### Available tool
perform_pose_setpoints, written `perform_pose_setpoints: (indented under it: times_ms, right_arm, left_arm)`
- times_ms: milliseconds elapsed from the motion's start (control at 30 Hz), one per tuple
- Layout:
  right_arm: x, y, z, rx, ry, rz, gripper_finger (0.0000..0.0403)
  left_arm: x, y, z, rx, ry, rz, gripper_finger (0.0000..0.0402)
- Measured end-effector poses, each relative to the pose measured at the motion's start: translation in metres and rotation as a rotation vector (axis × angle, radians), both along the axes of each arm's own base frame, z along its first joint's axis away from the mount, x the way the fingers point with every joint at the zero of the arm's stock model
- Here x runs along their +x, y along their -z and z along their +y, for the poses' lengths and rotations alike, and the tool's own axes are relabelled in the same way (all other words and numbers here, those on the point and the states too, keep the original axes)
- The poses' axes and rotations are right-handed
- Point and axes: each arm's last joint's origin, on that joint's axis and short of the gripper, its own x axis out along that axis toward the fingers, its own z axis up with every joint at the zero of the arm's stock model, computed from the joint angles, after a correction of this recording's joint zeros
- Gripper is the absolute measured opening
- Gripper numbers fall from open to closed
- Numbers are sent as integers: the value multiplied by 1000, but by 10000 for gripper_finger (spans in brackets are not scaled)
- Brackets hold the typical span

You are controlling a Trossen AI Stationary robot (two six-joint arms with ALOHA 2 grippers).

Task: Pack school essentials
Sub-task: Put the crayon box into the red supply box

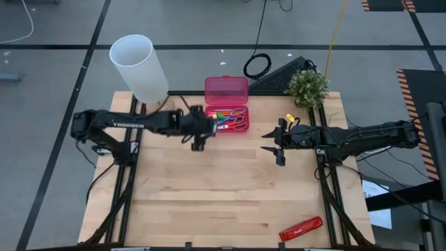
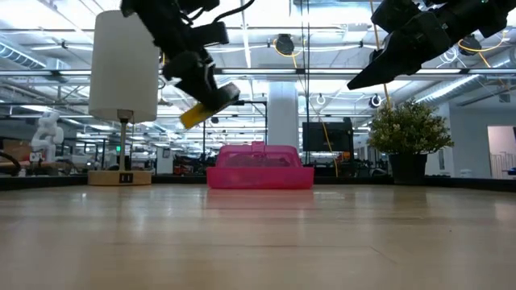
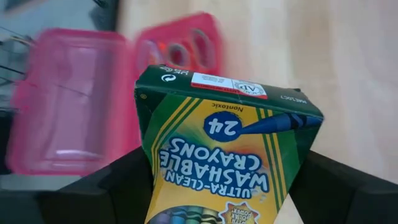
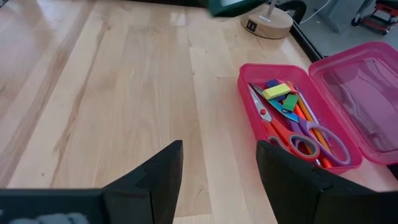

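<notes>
High view gives me the table with the pink case as my landmark, standing open at the far edge. Nearest to me, well apart from the case, a red stapler-like bar lies by the table's front right corner. Further in, my right gripper hangs above bare wood to the right of the case, its jaws apart and holding nothing. My left gripper sits just left of the case's tray, raised off the table, jaws clamped on the crayon box, whose green and yellow face fills the left wrist view. Inside the tray I see red-handled scissors, purple-handled scissors and small coloured pieces. To the left and right of the case stand a white lamp and a potted plant.
</notes>
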Motion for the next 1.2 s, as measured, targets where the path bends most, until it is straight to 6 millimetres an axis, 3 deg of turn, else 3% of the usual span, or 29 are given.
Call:
perform_pose_setpoints:
  times_ms: [300,567,833,1200]
  right_arm:
    - [0,0,0,-15,-8,3,196]
    - [0,1,0,-31,-15,12,196]
    - [0,1,0,-32,-15,13,196]
    - [-1,2,0,-11,-6,28,196]
  left_arm:
    - [15,-15,57,52,-12,-101,312]
    - [66,-1,97,1,-37,30,312]
    - [96,20,109,-120,-97,126,312]
    - [97,48,111,-227,-196,198,312]
